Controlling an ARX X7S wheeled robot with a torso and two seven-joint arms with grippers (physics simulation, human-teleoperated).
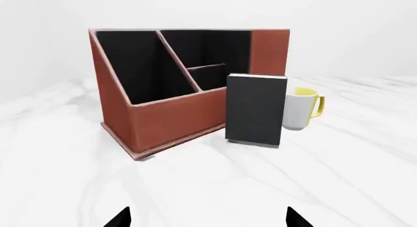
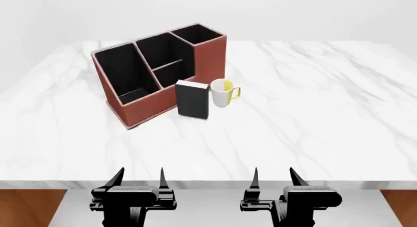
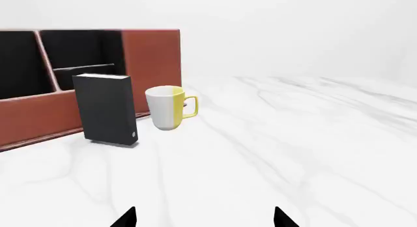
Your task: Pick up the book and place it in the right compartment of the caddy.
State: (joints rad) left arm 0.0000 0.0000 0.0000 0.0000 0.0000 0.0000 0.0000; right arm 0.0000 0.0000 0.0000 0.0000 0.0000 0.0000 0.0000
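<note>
Both arms low at the table's (image 2: 313, 114) near edge; left gripper (image 2: 138, 178) and right gripper (image 2: 273, 177) parted, empty. Book (image 2: 193, 100) upright against caddy (image 2: 208, 66) front.

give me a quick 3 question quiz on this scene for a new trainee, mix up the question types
1. True or false: the book is lying flat on the table.
2. Multiple choice: what stands right beside the book, on the side away from the caddy's low end? A) a stapler B) a white-and-yellow mug C) a pen cup
3. Fill in the blank: the left hand and the right hand are both ____, holding nothing, near the table's front edge.

Key
1. False: it stands upright in front of the caddy.
2. B
3. open
</note>
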